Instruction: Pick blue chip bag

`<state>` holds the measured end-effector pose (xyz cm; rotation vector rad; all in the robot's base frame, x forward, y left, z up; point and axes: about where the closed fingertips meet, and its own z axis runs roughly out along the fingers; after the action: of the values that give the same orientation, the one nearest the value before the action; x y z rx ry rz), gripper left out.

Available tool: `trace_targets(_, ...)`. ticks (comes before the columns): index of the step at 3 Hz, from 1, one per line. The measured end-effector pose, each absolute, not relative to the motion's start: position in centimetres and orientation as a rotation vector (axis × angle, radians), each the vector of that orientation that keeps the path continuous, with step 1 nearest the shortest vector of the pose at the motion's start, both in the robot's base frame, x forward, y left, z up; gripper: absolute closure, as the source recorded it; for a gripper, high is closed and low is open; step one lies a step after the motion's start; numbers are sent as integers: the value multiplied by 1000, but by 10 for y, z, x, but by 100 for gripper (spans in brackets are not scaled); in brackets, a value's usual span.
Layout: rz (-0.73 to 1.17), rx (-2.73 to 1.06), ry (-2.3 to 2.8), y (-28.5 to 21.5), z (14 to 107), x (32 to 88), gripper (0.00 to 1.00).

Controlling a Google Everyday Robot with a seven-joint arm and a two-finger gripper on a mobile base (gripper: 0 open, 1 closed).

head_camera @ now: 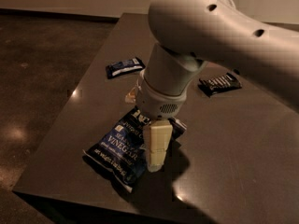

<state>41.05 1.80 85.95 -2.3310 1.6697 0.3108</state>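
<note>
The blue chip bag [116, 149] is dark blue and crinkled, with white "VINEGAR" lettering. It lies flat near the table's front left corner. My gripper [141, 132] hangs from the big white arm straight over the bag's upper right end. It is open. The near cream finger [154, 146] stands at the bag's right edge, its tip down by the table. The far finger [131, 95] only peeks out behind the wrist, beyond the bag's top. The bag's upper end is hidden under the wrist.
The dark table [224, 167] has its front edge close below the bag and its left edge beside it. A small blue-and-white bar wrapper [124, 67] lies at the back left. A black striped bar wrapper [219, 83] lies at the right.
</note>
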Motion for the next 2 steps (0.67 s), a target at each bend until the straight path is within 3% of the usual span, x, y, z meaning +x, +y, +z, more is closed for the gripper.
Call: trace_targets(2, 324, -2412, 1640, 32, 847, 403, 0)
